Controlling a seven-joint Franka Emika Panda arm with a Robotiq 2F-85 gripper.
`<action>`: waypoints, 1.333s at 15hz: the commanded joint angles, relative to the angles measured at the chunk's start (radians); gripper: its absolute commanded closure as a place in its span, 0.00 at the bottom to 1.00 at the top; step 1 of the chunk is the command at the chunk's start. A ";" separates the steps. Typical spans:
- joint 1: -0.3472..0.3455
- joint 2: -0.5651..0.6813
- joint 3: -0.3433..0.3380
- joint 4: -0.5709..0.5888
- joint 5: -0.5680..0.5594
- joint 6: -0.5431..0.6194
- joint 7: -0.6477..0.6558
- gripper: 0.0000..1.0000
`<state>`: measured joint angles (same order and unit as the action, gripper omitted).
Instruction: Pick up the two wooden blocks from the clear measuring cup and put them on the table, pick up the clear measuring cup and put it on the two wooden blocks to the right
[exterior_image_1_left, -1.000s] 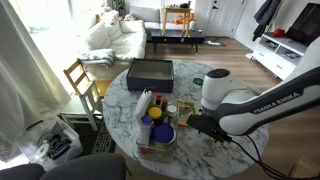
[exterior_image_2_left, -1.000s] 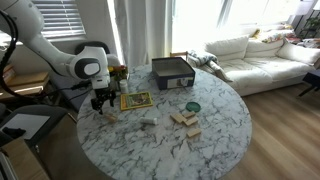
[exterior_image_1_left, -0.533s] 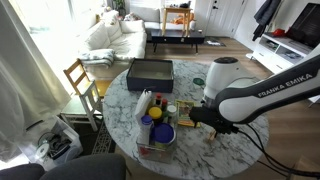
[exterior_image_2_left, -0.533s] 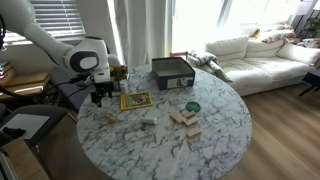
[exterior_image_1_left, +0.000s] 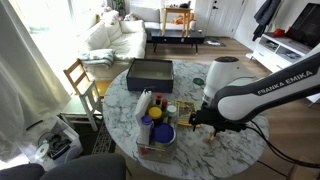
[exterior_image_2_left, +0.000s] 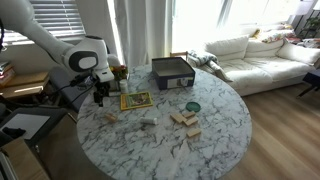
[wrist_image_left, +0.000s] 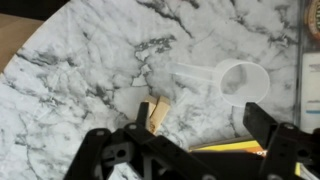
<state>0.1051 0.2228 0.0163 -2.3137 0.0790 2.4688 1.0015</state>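
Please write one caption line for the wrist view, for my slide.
Open gripper above a marble table, where a wooden block lies beside the clear measuring cup.

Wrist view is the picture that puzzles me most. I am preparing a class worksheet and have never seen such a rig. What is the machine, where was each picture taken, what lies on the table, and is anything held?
The machine is a white robot arm with a two-fingered end effector. Two pictures come from cameras standing in the room, looking at the round marble table from different places. The third comes from a camera on the arm's wrist, looking down past the dark fingers.

In the wrist view, a clear measuring cup lies on the marble and a small wooden block lies near it, just ahead of the fingers. An exterior view also shows a dark box and a heap of wooden blocks.

Nothing is held: the fingers stand wide apart and empty.
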 joint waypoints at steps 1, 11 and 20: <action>-0.014 -0.010 0.018 -0.016 0.049 0.000 -0.139 0.18; -0.002 0.016 0.025 -0.016 0.079 0.093 -0.301 0.23; 0.003 0.048 0.032 -0.015 0.097 0.132 -0.374 0.66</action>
<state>0.1072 0.2582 0.0431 -2.3153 0.1426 2.5675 0.6736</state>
